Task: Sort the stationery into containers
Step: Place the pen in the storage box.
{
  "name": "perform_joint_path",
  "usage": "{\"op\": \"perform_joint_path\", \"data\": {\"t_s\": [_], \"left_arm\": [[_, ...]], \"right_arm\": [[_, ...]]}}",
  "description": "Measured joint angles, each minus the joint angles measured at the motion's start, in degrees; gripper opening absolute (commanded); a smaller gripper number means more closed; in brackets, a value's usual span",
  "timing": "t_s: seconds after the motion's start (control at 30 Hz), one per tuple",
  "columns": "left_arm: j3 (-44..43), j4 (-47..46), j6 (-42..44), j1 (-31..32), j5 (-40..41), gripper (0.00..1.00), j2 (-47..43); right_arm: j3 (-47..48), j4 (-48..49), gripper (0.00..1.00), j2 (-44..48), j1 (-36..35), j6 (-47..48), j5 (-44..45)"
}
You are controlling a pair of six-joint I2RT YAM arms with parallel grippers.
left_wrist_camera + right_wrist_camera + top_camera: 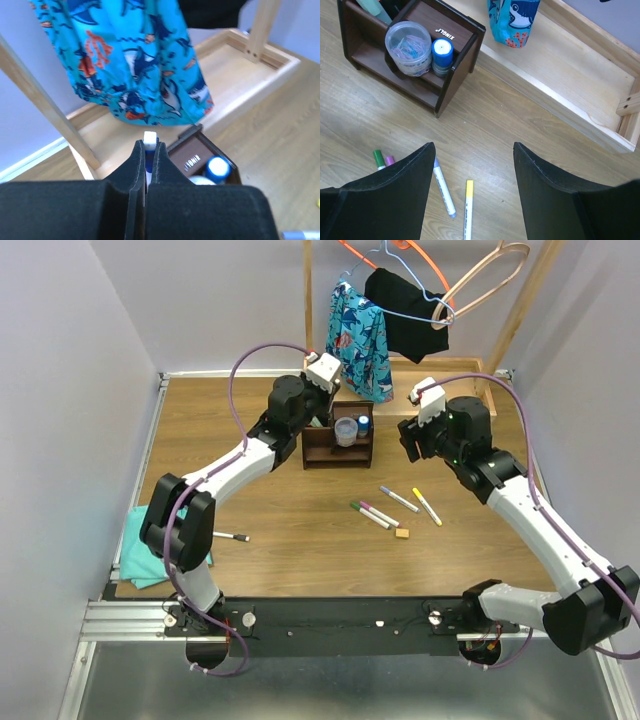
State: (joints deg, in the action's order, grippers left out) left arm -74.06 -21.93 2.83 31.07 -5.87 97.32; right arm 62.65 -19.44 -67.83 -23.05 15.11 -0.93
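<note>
Marker (150, 137) is what I'm clamping in my left gripper (146, 148), over the organizer (190, 156) so it can drop into a slot. I'm keeping my right gripper (473, 147) hovering beside the organizer, jaws spread apart, free for the next grab.

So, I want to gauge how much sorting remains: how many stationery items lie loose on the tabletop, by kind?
Markers: 5 (green-capped, purple-capped, blue-tipped, yellow, black-tipped)
Tan eraser: 1
Total: 6
</note>
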Motion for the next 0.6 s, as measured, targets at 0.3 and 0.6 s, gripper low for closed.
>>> {"op": "perform_joint_path", "data": {"t_s": [0.3,0.6], "left_arm": [[-1.99,-7.19,-4.57,-1.79,4.59,0.0,5.38],[0.26,-7.02,-7.61,-3.15,5.55,0.0,5.86]], "right_arm": [[1.6,0.0,0.71,-2.8,0.31,0.09,-0.02],[1.75,0.04,0.71,-4.42,0.46,0.42,-0.07]]}}
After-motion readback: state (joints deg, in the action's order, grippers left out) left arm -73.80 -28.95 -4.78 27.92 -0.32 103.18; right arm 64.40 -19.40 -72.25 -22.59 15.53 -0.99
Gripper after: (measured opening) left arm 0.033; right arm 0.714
